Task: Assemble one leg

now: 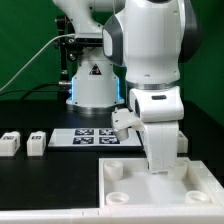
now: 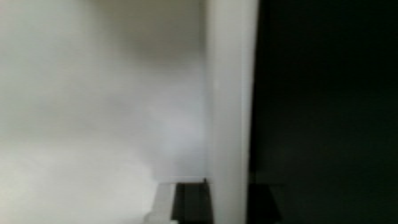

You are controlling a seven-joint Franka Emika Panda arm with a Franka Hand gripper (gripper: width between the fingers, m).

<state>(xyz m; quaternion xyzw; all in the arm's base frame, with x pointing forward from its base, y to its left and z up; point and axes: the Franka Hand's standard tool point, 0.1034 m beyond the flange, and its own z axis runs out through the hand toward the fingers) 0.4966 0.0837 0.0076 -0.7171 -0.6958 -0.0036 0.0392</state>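
Low over the white slab, my pincer is shut, its catch hidden; a leg lies well apart, so the slab's rim seems gripped, needing the fingers to open next

One leg is lying on the black desk at the exterior view's far left. A second leg is sitting just beside it, apart. Both are small white blocks showing dark tags.
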